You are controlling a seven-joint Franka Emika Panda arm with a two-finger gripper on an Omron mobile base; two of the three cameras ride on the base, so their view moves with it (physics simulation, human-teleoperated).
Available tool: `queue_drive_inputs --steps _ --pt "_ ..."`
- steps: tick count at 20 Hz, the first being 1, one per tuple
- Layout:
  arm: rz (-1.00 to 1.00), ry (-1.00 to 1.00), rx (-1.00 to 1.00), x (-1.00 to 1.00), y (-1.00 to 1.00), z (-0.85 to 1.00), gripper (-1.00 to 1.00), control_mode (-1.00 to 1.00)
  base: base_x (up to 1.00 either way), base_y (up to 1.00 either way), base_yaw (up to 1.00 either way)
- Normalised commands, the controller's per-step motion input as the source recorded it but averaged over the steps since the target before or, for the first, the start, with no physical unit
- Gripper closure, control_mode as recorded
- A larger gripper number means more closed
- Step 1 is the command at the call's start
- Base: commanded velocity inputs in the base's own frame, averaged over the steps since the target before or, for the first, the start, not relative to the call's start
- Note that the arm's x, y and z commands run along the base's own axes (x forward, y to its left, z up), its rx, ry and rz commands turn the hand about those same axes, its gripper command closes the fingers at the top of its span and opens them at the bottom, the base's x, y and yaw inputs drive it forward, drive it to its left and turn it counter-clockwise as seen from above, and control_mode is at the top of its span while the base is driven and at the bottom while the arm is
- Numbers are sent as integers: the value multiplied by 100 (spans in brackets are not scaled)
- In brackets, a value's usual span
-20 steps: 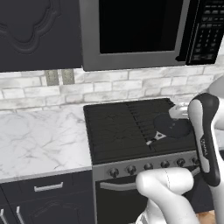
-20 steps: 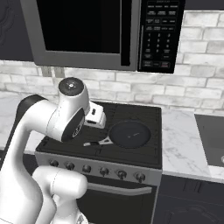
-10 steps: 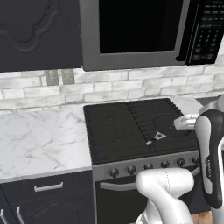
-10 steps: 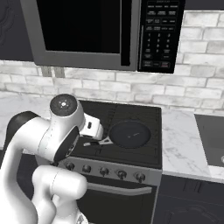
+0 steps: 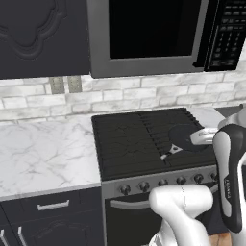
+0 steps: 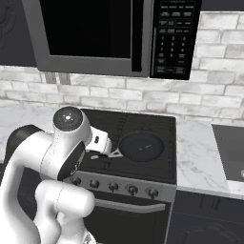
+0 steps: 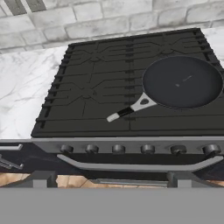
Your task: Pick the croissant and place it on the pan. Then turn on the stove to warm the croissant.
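You are looking at the stove [image 7: 127, 100] with the pan [image 7: 182, 82] sitting on its right-hand grates, about midway back, its silver handle [image 7: 131, 109] angled out to the left and toward you. The pan is empty; you cannot tell from these views where the croissant is. Your gripper [image 7: 111, 178] hangs out in front of the stove above cooktop height, jaws spread wide and holding nothing, both fingertips [image 7: 43, 178] low in the hand view. The row of dark knobs [image 7: 118, 149] runs along the silver front panel, just above the oven door handle [image 7: 140, 165]. Marble counter [image 5: 43, 149] lies left of the stove, and the microwave [image 6: 105, 35] hangs above it.
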Motion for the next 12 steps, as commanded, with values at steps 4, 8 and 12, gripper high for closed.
queue_drive_inputs --steps 4,8,12 --pt "0 0 0 0 0 0 -100 -100 0 0 0" --pt "0 0 0 0 0 0 -100 -100 0 0 0" --pt "0 0 0 0 0 0 -100 100 0 0 0"
